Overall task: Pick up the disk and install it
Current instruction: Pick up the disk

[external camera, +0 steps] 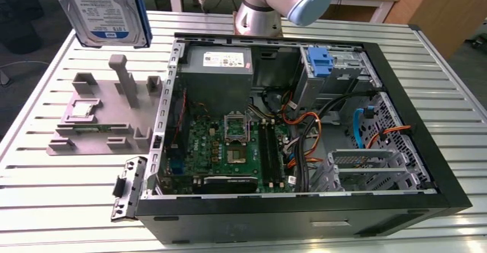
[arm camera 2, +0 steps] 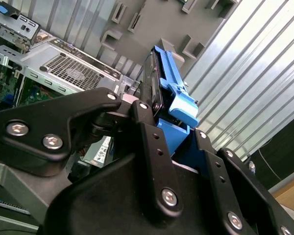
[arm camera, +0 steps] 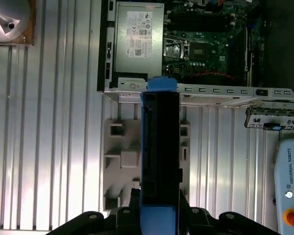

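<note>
Disk (external camera: 106, 8) hangs high over the grey holder (external camera: 99, 122) at the exterior view's left; my end effector (arm camera 2: 169, 122) clamps it edge-on, I reckon to clear the computer case (external camera: 266, 221) wall.

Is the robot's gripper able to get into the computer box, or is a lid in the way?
Probably yes: the computer box lies open on top, and the gripper holds the disk up beside it.
</note>
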Tool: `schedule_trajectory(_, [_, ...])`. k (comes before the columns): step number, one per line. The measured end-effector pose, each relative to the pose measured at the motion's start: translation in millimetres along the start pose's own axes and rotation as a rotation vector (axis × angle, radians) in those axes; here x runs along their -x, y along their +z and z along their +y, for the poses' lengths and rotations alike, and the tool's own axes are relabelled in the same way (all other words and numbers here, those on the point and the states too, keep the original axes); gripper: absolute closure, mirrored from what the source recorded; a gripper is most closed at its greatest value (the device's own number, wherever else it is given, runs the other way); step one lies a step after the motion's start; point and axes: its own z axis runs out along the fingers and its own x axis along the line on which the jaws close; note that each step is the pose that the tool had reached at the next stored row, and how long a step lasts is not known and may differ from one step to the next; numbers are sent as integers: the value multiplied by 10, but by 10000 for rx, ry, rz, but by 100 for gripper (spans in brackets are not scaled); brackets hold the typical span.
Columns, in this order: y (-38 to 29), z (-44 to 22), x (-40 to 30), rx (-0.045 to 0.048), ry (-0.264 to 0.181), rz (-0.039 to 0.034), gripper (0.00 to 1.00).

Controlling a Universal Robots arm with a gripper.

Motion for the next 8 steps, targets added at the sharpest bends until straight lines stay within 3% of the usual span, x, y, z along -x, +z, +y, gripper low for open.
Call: schedule_trajectory(8, [4,143,3,0,0,0,63])
